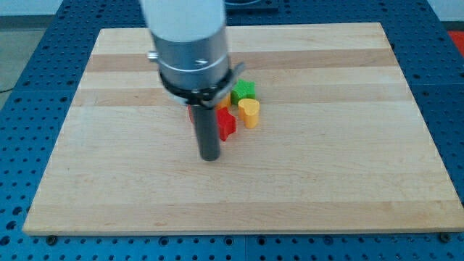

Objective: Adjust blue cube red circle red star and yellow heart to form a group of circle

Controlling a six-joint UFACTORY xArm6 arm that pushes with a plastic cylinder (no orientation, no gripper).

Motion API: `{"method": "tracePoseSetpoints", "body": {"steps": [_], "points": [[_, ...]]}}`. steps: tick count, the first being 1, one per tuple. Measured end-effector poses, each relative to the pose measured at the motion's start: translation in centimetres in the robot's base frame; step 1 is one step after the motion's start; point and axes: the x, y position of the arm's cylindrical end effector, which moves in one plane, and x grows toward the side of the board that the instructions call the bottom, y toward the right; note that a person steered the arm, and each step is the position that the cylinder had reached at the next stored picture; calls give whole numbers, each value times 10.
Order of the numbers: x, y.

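Note:
My tip [209, 156] rests on the wooden board [326, 174] just left of and below a tight cluster of blocks. The red star [227, 123] lies right next to the rod on its right. The yellow heart [249, 112] sits to the right of the star. A green block [244, 90] stands just above the heart. A sliver of a red block [191, 114] shows left of the rod, and a bit of orange or yellow [224, 96] peeks out beside the green block. The arm hides the rest of the cluster; no blue cube shows.
The arm's grey cylinder body [190, 43] covers the top middle of the board. A blue perforated table [449, 87] surrounds the board on all sides.

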Motion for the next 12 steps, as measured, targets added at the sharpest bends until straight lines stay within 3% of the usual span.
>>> {"method": "tracePoseSetpoints", "body": {"steps": [2,4,6,9,11,12], "points": [[-27,13],[-19,16],[-38,117],[-69,76],[-69,63],[-47,71]]}}
